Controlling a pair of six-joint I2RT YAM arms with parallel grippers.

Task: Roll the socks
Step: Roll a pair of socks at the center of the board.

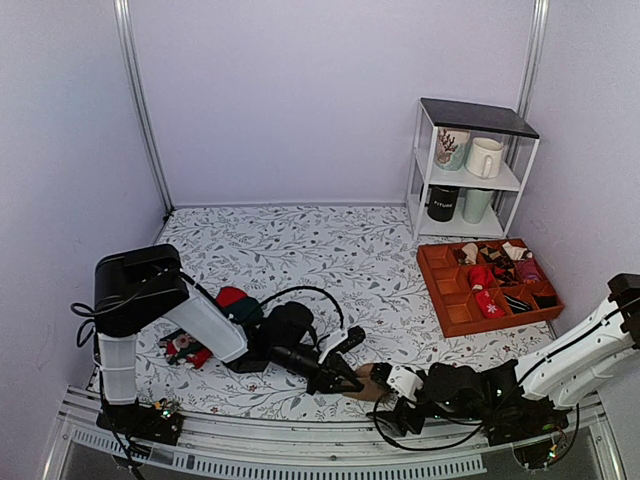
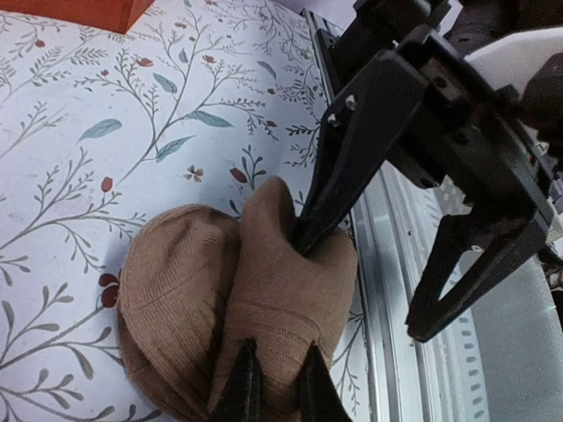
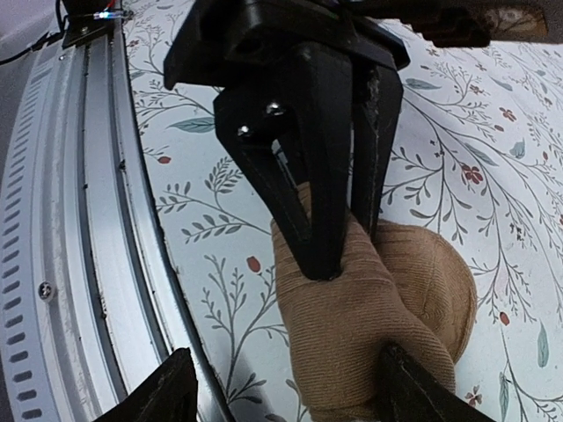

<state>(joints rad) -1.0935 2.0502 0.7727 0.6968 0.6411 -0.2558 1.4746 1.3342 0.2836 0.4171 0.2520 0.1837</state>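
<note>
While my left jaws clamp a fold of the socks [image 2: 185, 299], rolled at the table's [image 1: 300, 250] near edge, my right jaws stand apart, one finger [image 2: 339, 176] pressed into the roll.

Two robot arms, left arm [image 1: 205, 325] and right arm [image 1: 575, 355], lower frame. One shelf rack [image 1: 476, 117], upper right, holding four mugs: patterned mug [image 1: 451, 148], white mug [image 1: 484, 157], black mug [image 1: 442, 203], pale green mug [image 1: 477, 205]. One orange divided tray [image 1: 442, 280]. One tan sock roll [image 1: 371, 383], bottom centre.
</note>
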